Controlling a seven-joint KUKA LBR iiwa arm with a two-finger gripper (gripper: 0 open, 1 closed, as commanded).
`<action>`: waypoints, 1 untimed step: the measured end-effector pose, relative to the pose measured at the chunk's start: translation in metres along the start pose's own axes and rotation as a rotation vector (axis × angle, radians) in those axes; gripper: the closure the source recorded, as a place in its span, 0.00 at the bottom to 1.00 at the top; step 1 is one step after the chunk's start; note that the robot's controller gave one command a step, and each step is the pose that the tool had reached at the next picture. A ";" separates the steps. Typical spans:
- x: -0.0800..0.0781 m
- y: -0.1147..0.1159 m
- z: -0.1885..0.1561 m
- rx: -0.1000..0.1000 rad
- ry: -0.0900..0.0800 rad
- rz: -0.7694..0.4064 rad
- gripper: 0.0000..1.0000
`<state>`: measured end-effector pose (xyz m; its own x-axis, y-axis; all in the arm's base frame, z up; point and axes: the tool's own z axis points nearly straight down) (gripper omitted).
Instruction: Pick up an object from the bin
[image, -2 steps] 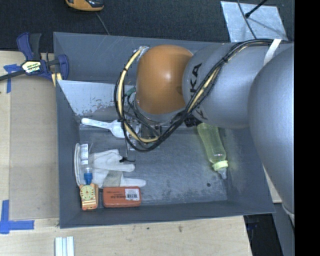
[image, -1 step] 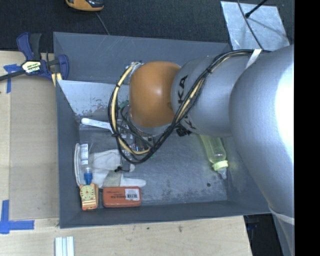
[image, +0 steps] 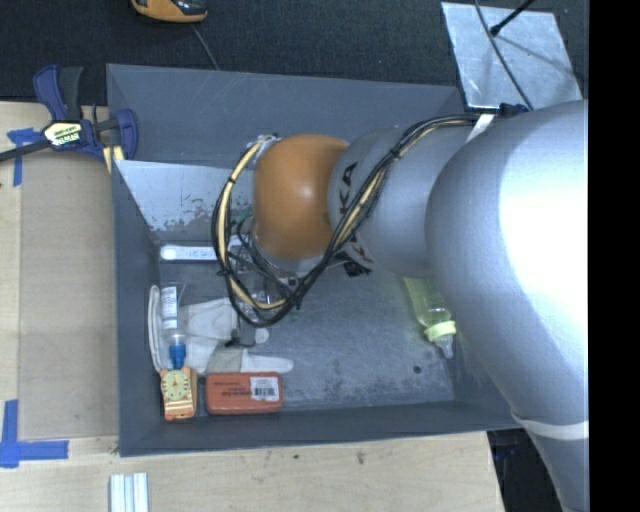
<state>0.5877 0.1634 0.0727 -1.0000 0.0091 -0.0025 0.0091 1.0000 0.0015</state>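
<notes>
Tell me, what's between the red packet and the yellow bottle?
Nothing. In the camera view, only bare grey bin floor stretches between the red packet and the yellow bottle.

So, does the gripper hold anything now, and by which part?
It cannot be told: the gripper hangs near a white glove, its tip hidden by cables.

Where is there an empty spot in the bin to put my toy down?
The biggest bare patch is the bin floor between the red packet and the yellow-green bottle. The left side is crowded: a white tube, a clear pack, a white glove and a small orange box lie close together.
</notes>
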 end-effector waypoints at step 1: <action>-0.003 0.003 0.000 0.002 -0.003 0.003 1.00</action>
<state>0.5911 0.1666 0.0729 -0.9999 0.0124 -0.0056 0.0124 0.9999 -0.0002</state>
